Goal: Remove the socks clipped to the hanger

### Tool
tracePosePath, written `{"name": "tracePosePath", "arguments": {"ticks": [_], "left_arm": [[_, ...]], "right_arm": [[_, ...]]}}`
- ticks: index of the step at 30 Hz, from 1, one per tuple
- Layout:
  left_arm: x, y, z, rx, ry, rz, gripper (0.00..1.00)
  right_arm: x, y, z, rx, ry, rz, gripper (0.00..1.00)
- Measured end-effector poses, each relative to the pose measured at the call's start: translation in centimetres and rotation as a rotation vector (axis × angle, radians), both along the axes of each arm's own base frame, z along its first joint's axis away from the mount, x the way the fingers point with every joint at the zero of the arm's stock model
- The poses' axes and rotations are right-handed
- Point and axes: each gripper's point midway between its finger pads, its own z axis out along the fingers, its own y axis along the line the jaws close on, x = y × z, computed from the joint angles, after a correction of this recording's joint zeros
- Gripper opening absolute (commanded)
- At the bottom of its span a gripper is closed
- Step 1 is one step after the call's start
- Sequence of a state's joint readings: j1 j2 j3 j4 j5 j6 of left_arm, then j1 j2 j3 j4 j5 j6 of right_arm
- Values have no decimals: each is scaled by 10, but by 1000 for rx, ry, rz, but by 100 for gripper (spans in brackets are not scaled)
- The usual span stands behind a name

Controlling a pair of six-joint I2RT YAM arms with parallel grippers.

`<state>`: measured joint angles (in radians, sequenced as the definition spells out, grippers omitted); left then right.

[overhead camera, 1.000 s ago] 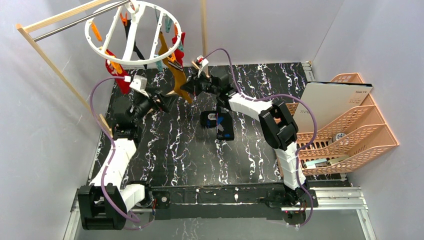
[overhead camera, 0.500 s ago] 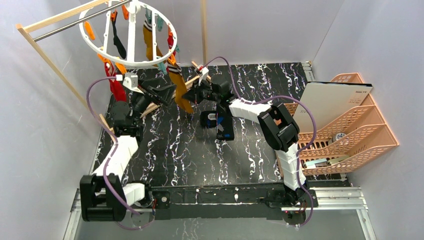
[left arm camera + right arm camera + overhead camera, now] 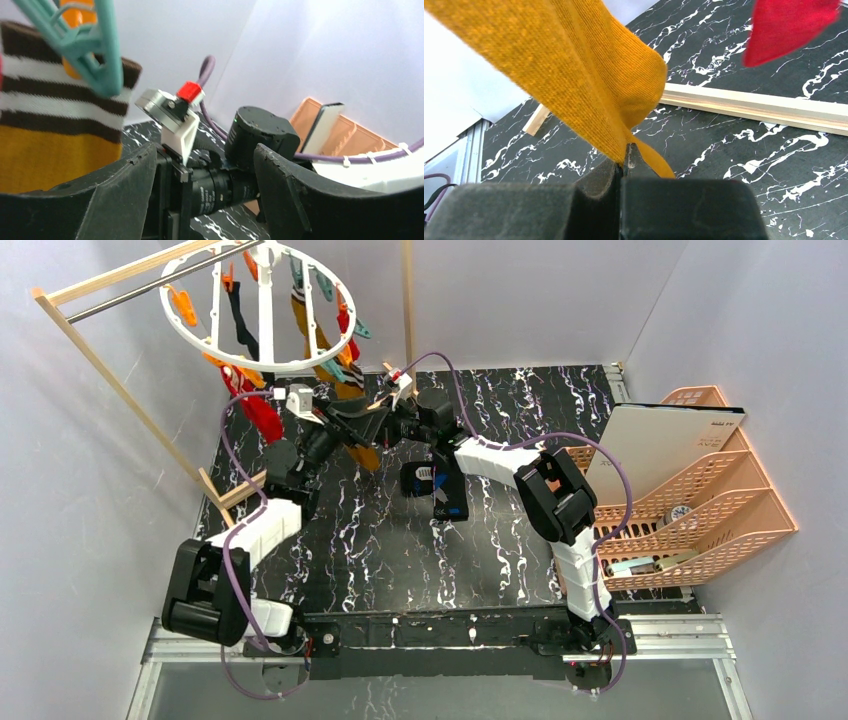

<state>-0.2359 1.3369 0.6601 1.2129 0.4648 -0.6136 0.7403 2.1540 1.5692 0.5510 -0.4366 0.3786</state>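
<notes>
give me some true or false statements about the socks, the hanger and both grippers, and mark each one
1. The right gripper is shut on the mustard sock. True.
2. The mustard sock is free of the hanger. False: a teal clip holds its striped cuff.
3. The left gripper is clamped on a red sock. False: its jaws stand apart and hold nothing.
4. A red sock hangs from the hanger. True.
5. The hanger lies flat on the table. False: it hangs from the metal rod.
</notes>
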Motion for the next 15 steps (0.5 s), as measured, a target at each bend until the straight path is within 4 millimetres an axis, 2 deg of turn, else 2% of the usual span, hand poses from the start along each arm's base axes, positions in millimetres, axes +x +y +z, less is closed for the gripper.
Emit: {"name": "tracePosePath", "arguments": {"ticks": [3,7,11,13,15], "left_arm": [[4,8,10,-15,-29,57,58],[3,17,26,-33,-71,109,38],[3,22,44,-58,-108,147,30],[3,18,47,-51,-119,177,22],[-1,4,45,-18,-124,210,22]], "right_arm": [[0,0,0,-1,1,0,1],[-1,0,0,-1,1,1,1],[-2,2,2,1,-1,4,1],[-2,4,4,4,-5,3,1],[-2,5,5,5,-6,4,1]]}}
